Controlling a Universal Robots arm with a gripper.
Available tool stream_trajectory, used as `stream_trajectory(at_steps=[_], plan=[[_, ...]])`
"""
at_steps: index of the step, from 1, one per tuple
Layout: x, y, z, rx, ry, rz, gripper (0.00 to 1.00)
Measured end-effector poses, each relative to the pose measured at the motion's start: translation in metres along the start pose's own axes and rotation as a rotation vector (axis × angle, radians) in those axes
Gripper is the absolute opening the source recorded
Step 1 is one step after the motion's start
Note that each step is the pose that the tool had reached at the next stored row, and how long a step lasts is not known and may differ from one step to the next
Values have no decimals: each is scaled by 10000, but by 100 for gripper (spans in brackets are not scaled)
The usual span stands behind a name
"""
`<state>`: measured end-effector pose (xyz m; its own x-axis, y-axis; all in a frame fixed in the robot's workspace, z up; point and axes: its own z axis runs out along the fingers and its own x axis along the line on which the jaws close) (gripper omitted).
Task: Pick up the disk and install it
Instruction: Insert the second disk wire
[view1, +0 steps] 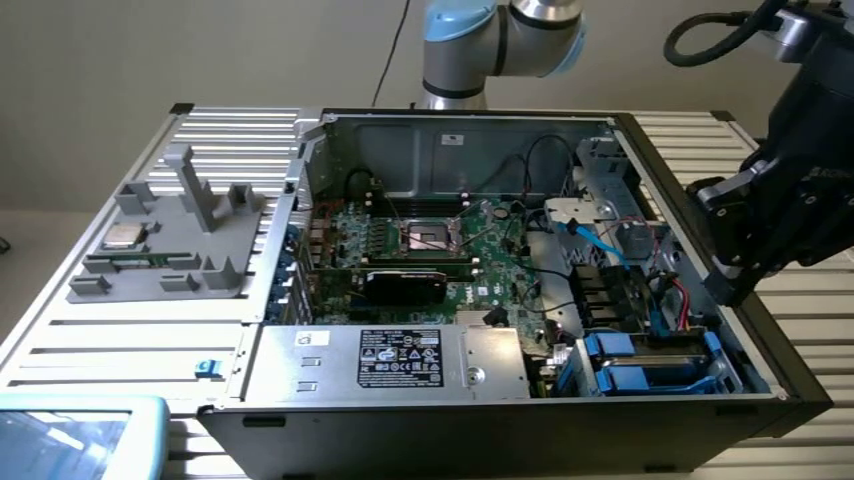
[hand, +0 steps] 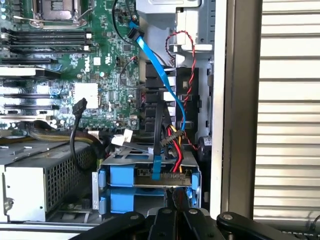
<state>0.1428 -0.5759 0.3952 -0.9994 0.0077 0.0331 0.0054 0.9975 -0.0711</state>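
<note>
Exterior view: gripper (view1: 767, 235) hangs above the open computer case (view1: 787, 385), over its wall on the exterior view's right, clear of everything inside.
Disk, exterior view: blue carriers (view1: 647, 362) sit stacked in the drive cage at the near corner on the exterior view's right, beside the silver power supply (view1: 387, 360); the disk seems already seated there, though its grey face is hard to make out.
Table: a grey fixture (view1: 174, 245) with a small silver chip (view1: 124, 236) lies well apart, on the exterior view's left.
Wrist view: fingers (hand: 165, 220) pressed together, pinching nothing, dark tips meeting just above the cage.
Disk, wrist view: blue carrier (hand: 122, 176) in its bay, a blue data cable (hand: 160, 75) and red-yellow-black power leads (hand: 176, 150) running to its rear edge.
Risk: the fingers are near those cables; a low sideways sweep could snag the blue cable and unseat the connector.
Risk, second: a carrier not fully latched could slide out if bumped.
</note>
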Motion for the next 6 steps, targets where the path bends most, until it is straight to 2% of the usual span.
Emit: stream_trajectory(at_steps=[6], plan=[[0, 0, -1, -3, 0, 1, 11]])
